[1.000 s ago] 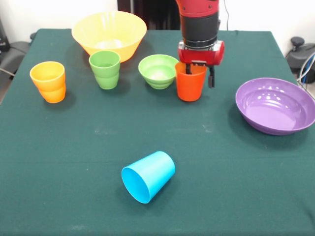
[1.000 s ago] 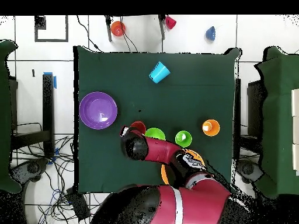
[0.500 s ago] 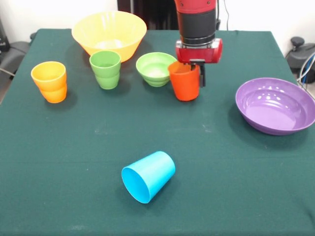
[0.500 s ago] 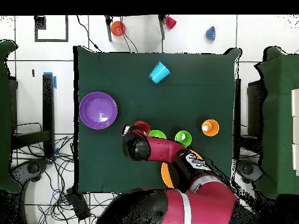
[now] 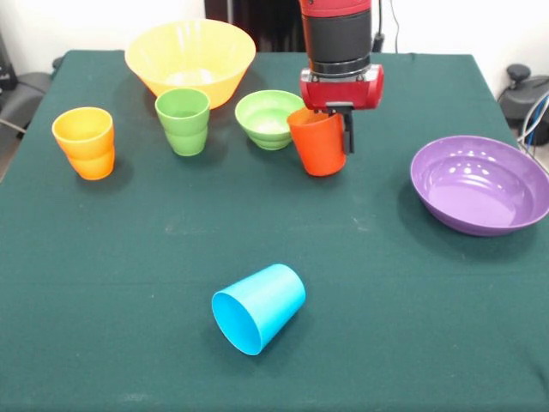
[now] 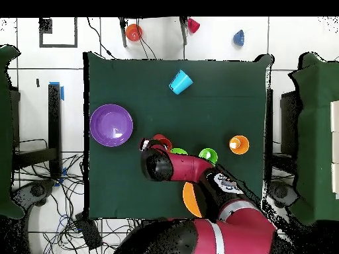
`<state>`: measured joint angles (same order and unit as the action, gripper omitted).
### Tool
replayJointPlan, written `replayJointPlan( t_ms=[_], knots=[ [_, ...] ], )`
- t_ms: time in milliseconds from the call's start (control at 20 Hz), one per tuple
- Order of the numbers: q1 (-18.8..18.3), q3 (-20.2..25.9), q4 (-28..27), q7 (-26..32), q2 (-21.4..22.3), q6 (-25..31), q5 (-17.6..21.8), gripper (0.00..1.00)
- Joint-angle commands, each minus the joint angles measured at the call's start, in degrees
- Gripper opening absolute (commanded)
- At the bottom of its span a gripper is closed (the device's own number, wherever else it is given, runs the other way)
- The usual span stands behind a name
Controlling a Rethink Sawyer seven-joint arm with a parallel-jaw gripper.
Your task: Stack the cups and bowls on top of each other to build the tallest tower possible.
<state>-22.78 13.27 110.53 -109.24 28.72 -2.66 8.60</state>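
Green worktop (image 5: 386, 300): hand (image 5: 336, 129) pinches tilted orange cup (image 5: 317, 142) by its rim; light, slick, likely slips.

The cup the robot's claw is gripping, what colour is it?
Orange-red; the cup in the gripper shows best in the front view.

No legible text, label, brand, number or sign appears in either view. The cups and bowls are plain, single-coloured plastic with no printing, the green table cover (image 5: 171, 257) carries no marking, and the red and black arm (image 5: 339, 43) shows no readable lettering. In the overhead view, the floor around the table has tile lines and cables, with nothing written on them that can be read.
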Motion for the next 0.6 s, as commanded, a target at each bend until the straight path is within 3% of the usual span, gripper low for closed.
replayJointPlan(
  t_ms=[50, 200, 400, 600],
  knots=[
    [-0.8, 6.9, -4.3, -1.2, -0.3, 6.4, 2.3, 0.0],
    [-1.2, 7.9, -6.3, -0.5, -0.8, 7.4, 2.1, 0.0],
    [-4.4, 13.8, -6.3, 1.6, 0.0, 9.5, 3.1, 0.0],
    [-1.6, 11.9, -7.4, 0.1, 2.7, 13.6, 0.2, 0.0]
  ],
)
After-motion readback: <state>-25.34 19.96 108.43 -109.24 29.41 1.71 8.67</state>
